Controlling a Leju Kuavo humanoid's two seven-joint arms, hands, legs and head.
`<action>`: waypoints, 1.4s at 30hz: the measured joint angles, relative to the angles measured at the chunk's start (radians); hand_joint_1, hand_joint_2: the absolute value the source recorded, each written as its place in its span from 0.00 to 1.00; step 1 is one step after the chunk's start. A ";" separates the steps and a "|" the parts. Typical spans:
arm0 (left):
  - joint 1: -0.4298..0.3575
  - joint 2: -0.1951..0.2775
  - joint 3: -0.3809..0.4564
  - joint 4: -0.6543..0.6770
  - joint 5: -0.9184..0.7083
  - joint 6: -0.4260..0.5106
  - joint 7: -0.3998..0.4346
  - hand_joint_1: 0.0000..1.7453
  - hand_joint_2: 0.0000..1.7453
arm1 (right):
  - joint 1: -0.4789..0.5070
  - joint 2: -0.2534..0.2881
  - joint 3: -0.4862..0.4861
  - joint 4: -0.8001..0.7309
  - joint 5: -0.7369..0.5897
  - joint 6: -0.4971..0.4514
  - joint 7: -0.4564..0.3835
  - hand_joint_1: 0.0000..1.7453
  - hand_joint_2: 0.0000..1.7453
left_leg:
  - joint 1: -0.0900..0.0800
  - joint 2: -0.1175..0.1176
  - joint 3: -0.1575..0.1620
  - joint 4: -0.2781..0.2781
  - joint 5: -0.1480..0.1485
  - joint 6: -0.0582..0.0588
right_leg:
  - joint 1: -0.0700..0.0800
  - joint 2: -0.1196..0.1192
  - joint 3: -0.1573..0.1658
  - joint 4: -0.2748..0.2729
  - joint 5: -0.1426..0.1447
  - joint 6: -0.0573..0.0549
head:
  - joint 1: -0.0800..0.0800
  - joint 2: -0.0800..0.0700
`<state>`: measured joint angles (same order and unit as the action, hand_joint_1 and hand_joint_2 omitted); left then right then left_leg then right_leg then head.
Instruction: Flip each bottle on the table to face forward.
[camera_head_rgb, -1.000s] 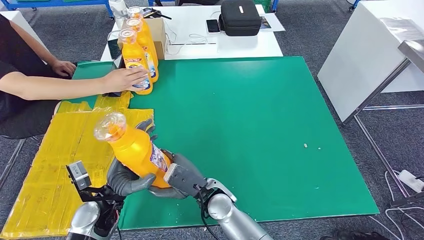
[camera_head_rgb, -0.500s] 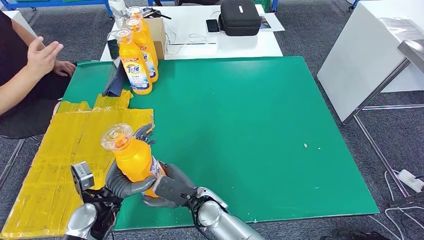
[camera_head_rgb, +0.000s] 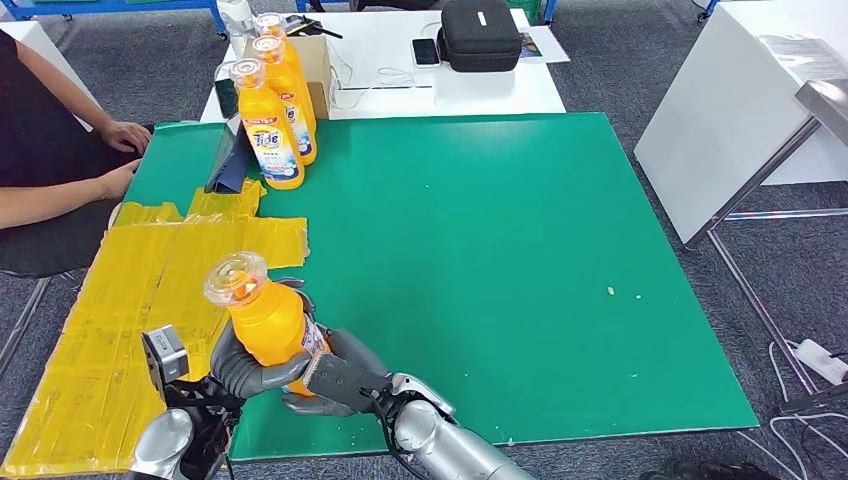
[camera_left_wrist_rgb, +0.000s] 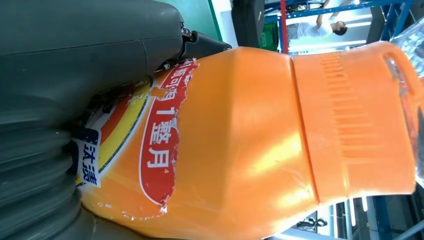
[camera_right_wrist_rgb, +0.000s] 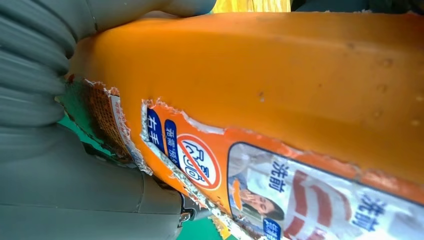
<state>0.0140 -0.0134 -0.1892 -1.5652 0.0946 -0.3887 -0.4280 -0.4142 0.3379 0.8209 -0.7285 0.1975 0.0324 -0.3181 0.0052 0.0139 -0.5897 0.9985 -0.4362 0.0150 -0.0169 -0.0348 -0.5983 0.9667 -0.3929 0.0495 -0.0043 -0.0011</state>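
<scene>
A: Bottle count?
B: Four orange ones. One held bottle (camera_head_rgb: 265, 318) at 7 o'clock over the green table (camera_head_rgb: 520, 270), clear cap up, slightly tilted. Three standing bottles (camera_head_rgb: 270, 125) in a row at 11 o'clock.
A: Hands?
B: Left hand (camera_head_rgb: 245, 365) and right hand (camera_head_rgb: 340, 375) both wrap fingers round its lower body.
A: Containers?
B: Cardboard box (camera_head_rgb: 318, 62) behind the row; contents can't be told.
</scene>
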 joint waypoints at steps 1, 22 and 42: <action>0.000 0.000 0.000 0.000 0.000 0.000 0.000 0.56 1.00 | 0.000 0.000 0.000 0.000 0.000 0.000 0.000 1.00 1.00 | 0.000 0.000 0.000 0.000 0.000 0.000 | 0.000 0.000 0.000 0.000 0.000 0.000 | 0.000 0.000; 0.001 0.005 -0.007 -0.027 -0.167 0.109 -0.103 1.00 1.00 | 0.015 -0.022 -0.022 -0.031 0.024 -0.109 -0.027 0.00 1.00 | 0.000 -0.001 0.000 0.000 0.000 0.000 | 0.000 -0.001 0.000 0.000 0.000 0.000 | 0.000 0.000; 0.091 0.051 0.152 -0.184 -0.937 0.693 -0.123 1.00 1.00 | 0.359 -0.356 -0.494 -0.744 0.135 -0.058 -0.043 0.00 0.00 | -0.001 -0.002 -0.002 0.000 -0.001 0.001 | -0.001 -0.001 0.000 -0.001 0.000 0.001 | 0.000 0.000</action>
<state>0.1049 0.0376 -0.0372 -1.7494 -0.8421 0.3039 -0.5512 -0.0552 -0.0178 0.3266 -1.4727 0.3326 -0.0258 -0.3612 0.0041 0.0124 -0.5917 0.9986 -0.4374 0.0157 -0.0177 -0.0362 -0.5986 0.9660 -0.3930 0.0501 -0.0042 -0.0011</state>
